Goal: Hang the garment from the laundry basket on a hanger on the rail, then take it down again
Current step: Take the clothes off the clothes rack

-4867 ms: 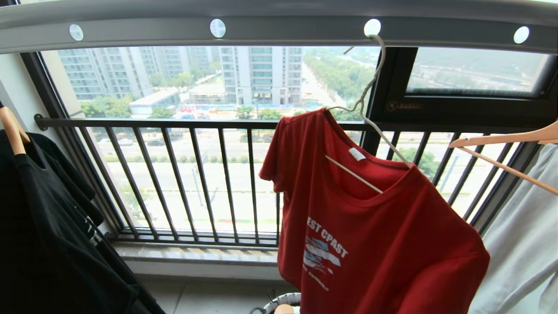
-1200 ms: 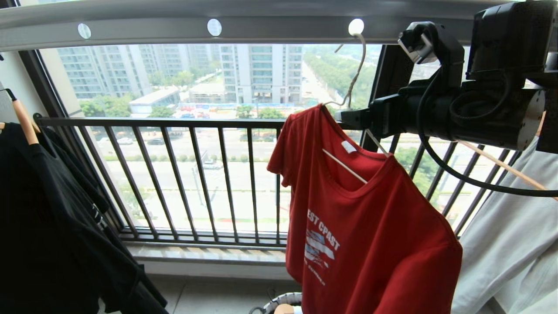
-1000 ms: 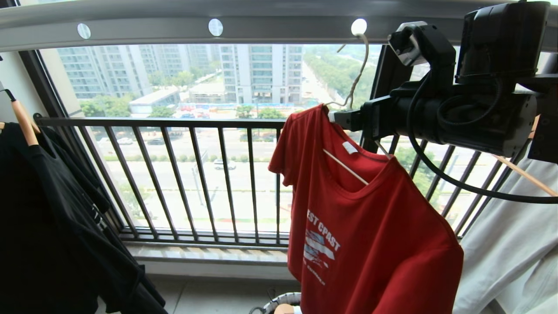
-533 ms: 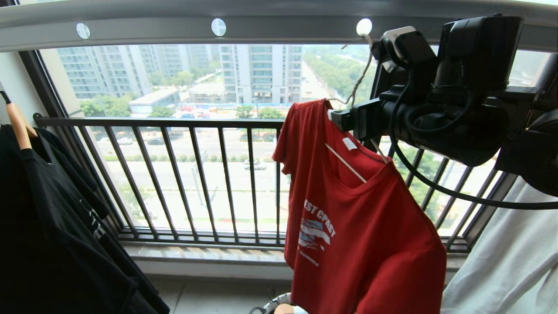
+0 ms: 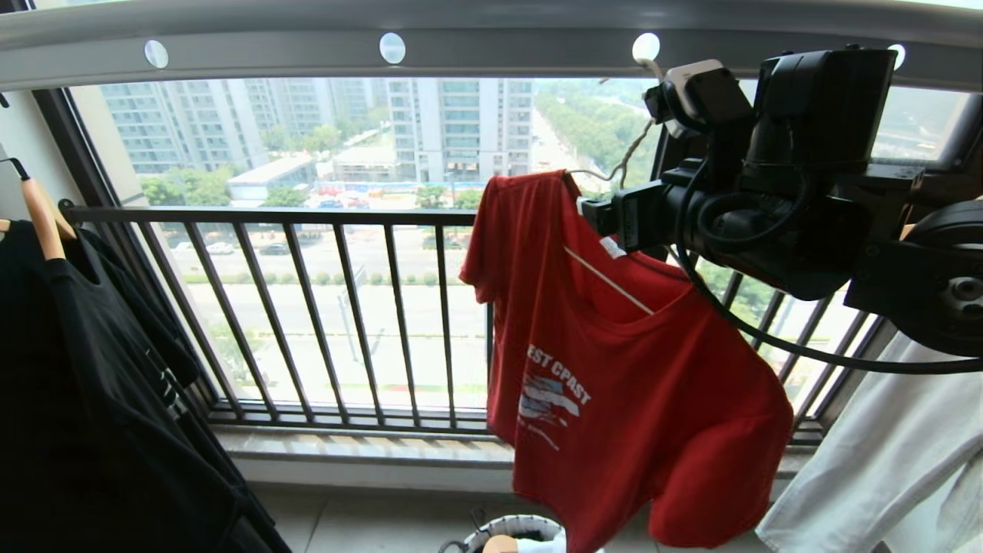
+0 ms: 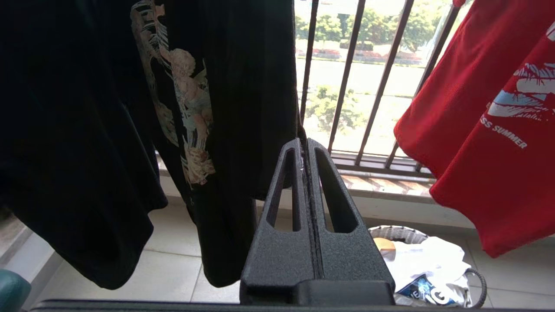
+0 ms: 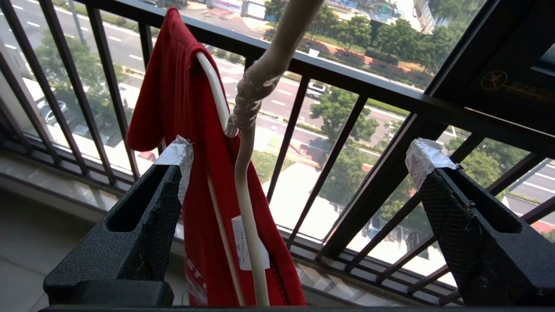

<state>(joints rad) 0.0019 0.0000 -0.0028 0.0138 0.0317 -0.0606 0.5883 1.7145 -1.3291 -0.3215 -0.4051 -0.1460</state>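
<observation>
The red garment (image 5: 630, 399) hangs on the white wire hanger (image 5: 610, 280), whose hook reaches up to a hole in the rail (image 5: 491, 46). My right gripper (image 5: 595, 215) is raised at the shirt's collar, open. In the right wrist view the hanger's twisted neck (image 7: 247, 190) and the garment (image 7: 173, 86) stand between the wide-apart fingers of the right gripper (image 7: 302, 154), close to one taped fingertip (image 7: 177, 151). The left gripper (image 6: 305, 145) is parked low, shut and empty. The laundry basket (image 5: 511, 530) sits on the floor below the shirt and shows again as the basket (image 6: 396, 234) in the left wrist view.
A black T-shirt (image 5: 92, 384) on a wooden hanger (image 5: 42, 223) hangs at the left. A pale garment (image 5: 883, 461) hangs at the right, behind my right arm. The black window railing (image 5: 345, 307) runs behind. White clothes (image 6: 425, 260) lie in the basket.
My right arm came into view from the right and has moved left, bringing its open fingers round the hanger's neck. The red shirt has tilted, its hem swinging toward the railing.
</observation>
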